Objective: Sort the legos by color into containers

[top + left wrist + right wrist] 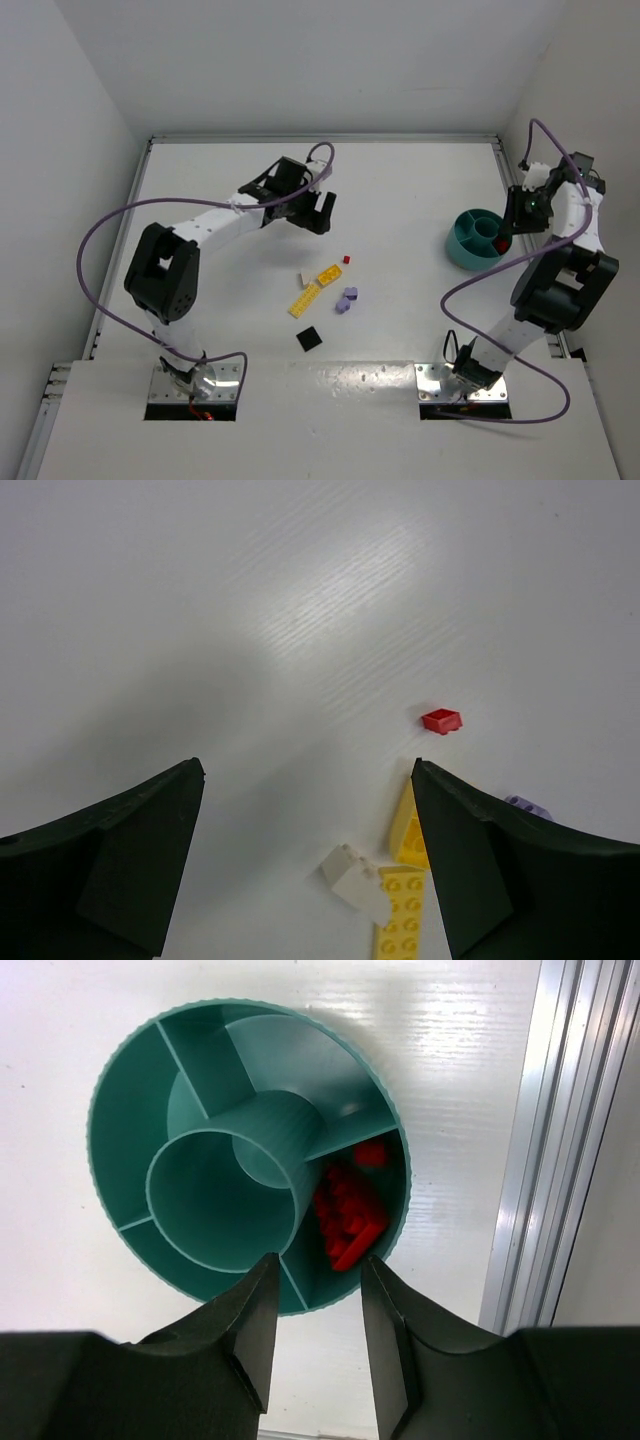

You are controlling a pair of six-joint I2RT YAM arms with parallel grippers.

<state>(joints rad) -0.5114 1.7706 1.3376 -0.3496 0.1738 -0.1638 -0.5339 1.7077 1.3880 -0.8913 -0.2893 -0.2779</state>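
Bricks of red colour [348, 1215] lie together in one compartment of the teal dish [130, 1110], on its right side in the right wrist view. The right gripper [318, 1260] hangs just above this compartment. Its jaws are parted and nothing is between them, so it holds no brick. The dish stands at the right of the top view, close to the metal rail [545, 1160] along the table edge.

The left gripper [308, 770] is spread wide and empty above the table [250, 600]. Low in its view are one small red brick [441, 720], a white brick [350, 875] touching a yellow plate [400, 925], and a second yellow piece [405, 830] partly hidden behind one finger. In the top view a pale purple brick [347, 299] and a black square [310, 339] lie near them.

The risk is probably in this crowding. If the left jaws come down on the white brick, they may also catch or push the yellow plate, and two colours could go together. The small red brick is tiny and may slip out at closing. On the right, a low move could knock the dish wall and shift the dish.
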